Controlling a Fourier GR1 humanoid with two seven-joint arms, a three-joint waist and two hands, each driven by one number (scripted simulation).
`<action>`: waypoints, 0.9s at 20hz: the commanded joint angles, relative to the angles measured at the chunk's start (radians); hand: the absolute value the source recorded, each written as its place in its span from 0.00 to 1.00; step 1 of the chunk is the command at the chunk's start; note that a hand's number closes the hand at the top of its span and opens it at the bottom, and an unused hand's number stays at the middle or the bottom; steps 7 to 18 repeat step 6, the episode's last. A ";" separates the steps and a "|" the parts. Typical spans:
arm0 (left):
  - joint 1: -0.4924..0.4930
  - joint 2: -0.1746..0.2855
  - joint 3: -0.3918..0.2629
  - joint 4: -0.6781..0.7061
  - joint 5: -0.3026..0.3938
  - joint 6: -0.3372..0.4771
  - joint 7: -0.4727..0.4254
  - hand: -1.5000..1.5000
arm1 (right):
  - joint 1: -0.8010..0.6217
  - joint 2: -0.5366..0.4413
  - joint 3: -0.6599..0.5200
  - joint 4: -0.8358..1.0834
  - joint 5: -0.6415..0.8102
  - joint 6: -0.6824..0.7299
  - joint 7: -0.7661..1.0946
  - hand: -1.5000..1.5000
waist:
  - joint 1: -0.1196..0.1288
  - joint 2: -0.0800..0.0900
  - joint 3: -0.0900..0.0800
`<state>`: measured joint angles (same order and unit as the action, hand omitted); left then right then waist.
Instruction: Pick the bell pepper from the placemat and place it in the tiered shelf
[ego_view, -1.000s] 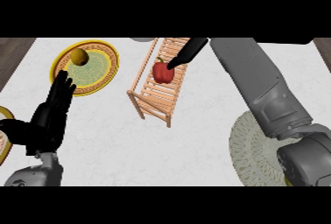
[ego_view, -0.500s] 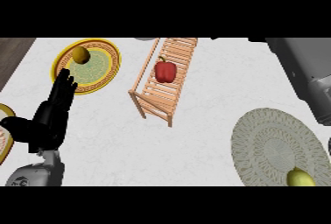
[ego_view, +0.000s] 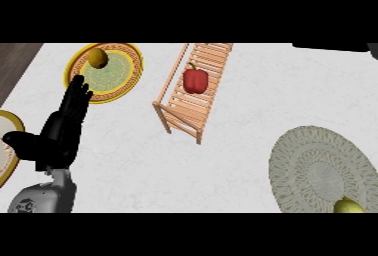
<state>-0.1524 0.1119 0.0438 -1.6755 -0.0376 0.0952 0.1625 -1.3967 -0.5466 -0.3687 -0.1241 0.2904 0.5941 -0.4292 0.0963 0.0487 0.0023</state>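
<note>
Left hand (ego_view: 60, 135), head view: rests open near the left edge, fingers straight and pointing up, holding nothing. The red bell pepper (ego_view: 196, 81) lies on the slats of the wooden tiered shelf (ego_view: 186, 107), top centre of the white counter (ego_view: 221, 170). The round woven placemat (ego_view: 317, 160) lies well apart at lower right, with a yellow fruit (ego_view: 348, 205) at its lower edge. A yellow-rimmed plate (ego_view: 118, 82) at upper left carries a second yellow fruit (ego_view: 97, 57).

Right hand off the shelf
Your right hand (ego_view: 332, 46) has let go of the pepper (ego_view: 195, 81) and drawn back to the top right edge; the pepper now lies free on the shelf (ego_view: 184, 107).
</note>
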 joint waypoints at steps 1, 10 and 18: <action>-0.006 -0.037 -0.053 -0.006 -0.027 0.012 -0.005 0.50 | 0.002 -0.044 -0.001 0.004 0.002 0.054 -0.003 0.00 | 0.020 0.009 0.001; -0.048 -0.015 -0.023 -0.004 -0.009 0.008 0.041 0.50 | 0.043 -0.065 0.005 -0.012 0.007 0.110 -0.061 0.00 | 0.017 0.006 0.002; -0.048 -0.015 -0.023 -0.004 -0.009 0.008 0.041 0.50 | 0.043 -0.065 0.005 -0.012 0.007 0.110 -0.061 0.00 | 0.017 0.006 0.002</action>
